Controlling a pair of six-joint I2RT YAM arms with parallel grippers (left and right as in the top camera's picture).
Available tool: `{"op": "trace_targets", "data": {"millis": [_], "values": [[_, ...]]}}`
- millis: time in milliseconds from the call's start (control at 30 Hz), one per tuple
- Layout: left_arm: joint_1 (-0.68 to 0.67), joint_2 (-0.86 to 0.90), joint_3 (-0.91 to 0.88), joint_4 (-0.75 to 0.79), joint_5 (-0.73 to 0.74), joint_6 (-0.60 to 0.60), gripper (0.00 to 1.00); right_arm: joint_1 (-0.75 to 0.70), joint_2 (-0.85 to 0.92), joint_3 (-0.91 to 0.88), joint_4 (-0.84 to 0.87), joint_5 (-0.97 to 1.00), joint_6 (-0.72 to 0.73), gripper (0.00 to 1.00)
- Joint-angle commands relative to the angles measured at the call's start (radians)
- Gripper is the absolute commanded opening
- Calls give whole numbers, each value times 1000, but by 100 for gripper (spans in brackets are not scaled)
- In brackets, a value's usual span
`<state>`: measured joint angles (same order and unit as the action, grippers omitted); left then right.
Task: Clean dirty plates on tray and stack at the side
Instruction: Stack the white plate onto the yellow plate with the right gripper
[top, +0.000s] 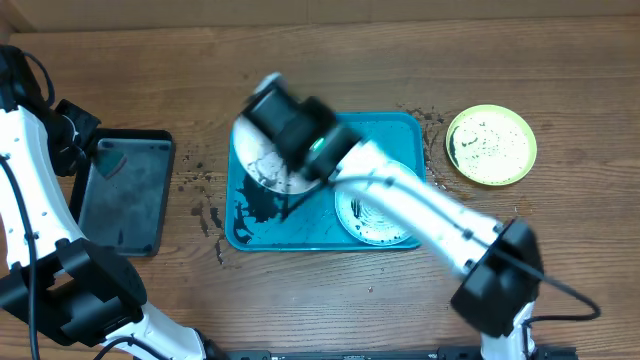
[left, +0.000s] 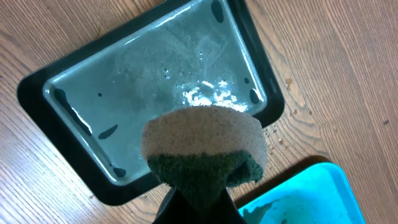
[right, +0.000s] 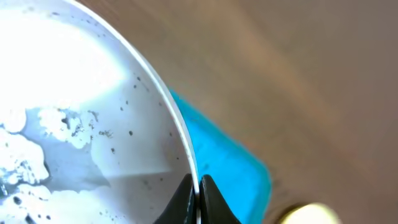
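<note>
The turquoise tray (top: 390, 130) lies mid-table, smeared black at its left end. My right gripper (right: 196, 186) is shut on the rim of the white plate (right: 74, 112), holding it tilted over the tray's left part (top: 262, 158). The plate has black specks and grey smears. The pale teal-rimmed plate (top: 372, 215) lies in the tray's right part, partly under my right arm. The yellow-green plate (top: 490, 145) sits on the table right of the tray. My left gripper (left: 202, 186) is shut on a sponge (left: 205, 146), tan on top and dark green below, above the black tray's far end.
A smaller black rectangular tray (top: 125, 195) with a wet bottom lies at the left (left: 155, 81). Black crumbs and smears dot the wood between the two trays (top: 205, 210) and near the turquoise tray's top right corner (top: 430, 118).
</note>
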<state>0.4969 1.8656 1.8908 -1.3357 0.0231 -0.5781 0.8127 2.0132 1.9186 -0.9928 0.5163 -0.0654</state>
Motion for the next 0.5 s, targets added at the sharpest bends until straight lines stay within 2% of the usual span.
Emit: {"op": "trace_targets", "data": {"millis": [0,33,67,133,267,400,467], "values": [[-9,6,-3,2,5,-2,4,-213,-35,15,-52,-334,291,4],[-8,6,-3,2,4,-2,4,-322,-36,15,-86,-420,387,4],[-8,6,-3,2,4,-2,4,-357,-36,14,-99,-442,417,4],[-8,6,-3,2,4,-2,4,-563,-36,14,-198,-523,513,4],[-9,6,-3,6,4,-2,4,-866,-35,10,-340,-556,502,4],[-16,6,-3,11,5,-2,4,-1044,-35,-40,-354,-555,401,4],[-16,6,-3,10,5,-2,4,-1110,-35,-104,-339,-551,401,4]]}}
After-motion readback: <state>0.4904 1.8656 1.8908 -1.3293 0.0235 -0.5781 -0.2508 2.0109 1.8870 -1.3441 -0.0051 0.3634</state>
